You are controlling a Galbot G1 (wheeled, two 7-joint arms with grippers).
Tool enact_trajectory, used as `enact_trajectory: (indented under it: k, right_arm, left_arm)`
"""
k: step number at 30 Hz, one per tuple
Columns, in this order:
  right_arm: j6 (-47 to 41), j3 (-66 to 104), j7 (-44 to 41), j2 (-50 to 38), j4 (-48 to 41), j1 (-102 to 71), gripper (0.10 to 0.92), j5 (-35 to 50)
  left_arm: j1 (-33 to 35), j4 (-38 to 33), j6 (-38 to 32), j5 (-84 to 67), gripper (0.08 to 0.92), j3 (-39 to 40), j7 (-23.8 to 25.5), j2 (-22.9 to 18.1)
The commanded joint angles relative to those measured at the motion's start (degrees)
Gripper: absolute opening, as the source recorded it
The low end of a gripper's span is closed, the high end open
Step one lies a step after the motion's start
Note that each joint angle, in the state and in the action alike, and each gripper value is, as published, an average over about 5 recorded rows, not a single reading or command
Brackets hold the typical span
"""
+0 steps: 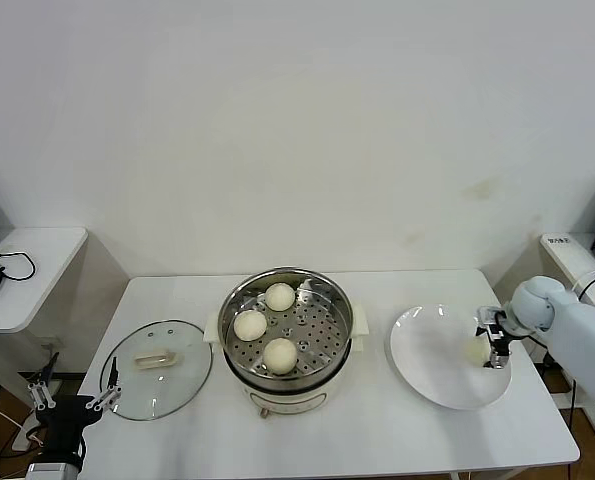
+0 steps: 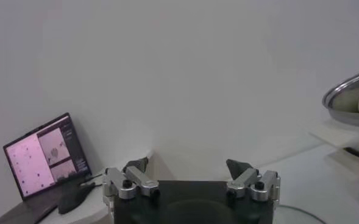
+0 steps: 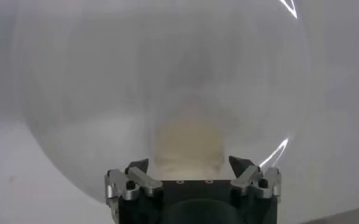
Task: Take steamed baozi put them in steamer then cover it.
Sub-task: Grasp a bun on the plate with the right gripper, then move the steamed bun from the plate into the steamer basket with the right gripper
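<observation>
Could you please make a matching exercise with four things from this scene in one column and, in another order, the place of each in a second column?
Things:
1. three baozi
2. fourth baozi
3. cover
4. left gripper

Places:
A. flat on the table, on the robot's left of the steamer
B. on the white plate, at the open right gripper
C. on the perforated tray in the pot
D. low beside the table's left corner

Pairs: 1-C, 2-B, 3-A, 4-D
</observation>
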Motion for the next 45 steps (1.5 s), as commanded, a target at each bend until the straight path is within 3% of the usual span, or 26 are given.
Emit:
enact_trajectory:
  k: [1,8,21,31,45]
  right_arm:
    - [0.13,0.73,-0.54,1.85,-2.32,-0.38,0.681,-0.7]
    - [-1.7,-2.23,-3.35,-1.56,1.9,4.35,0.601,2.55]
    - [-8.13,-18.16,-6.43,-7.68,17.72,29.98,0.606,14.26]
    - [-14.04,-34.52,-3.46,4.44,23.35,53.35,0.618,29.21]
    - [-28.26,-40.91,7.96,18.1,30.67,48.65,0.627,46.67]
  left_arm:
    - [0.08,-0.21,-0.07,-0.06,0.823,-0.09,-0.02,-0.01]
    - [0.19,-0.47,-0.12,-0.1,0.823,-0.19,-0.09,-0.04]
    - [-0.6,-0.93,-0.12,-0.27,0.823,0.79,-0.08,0.29]
    - [-1.73,-1.05,-0.07,-0.49,0.823,1.31,-0.07,0.72]
    - [-2.66,-1.53,0.01,-0.52,0.823,1.13,-0.09,0.38]
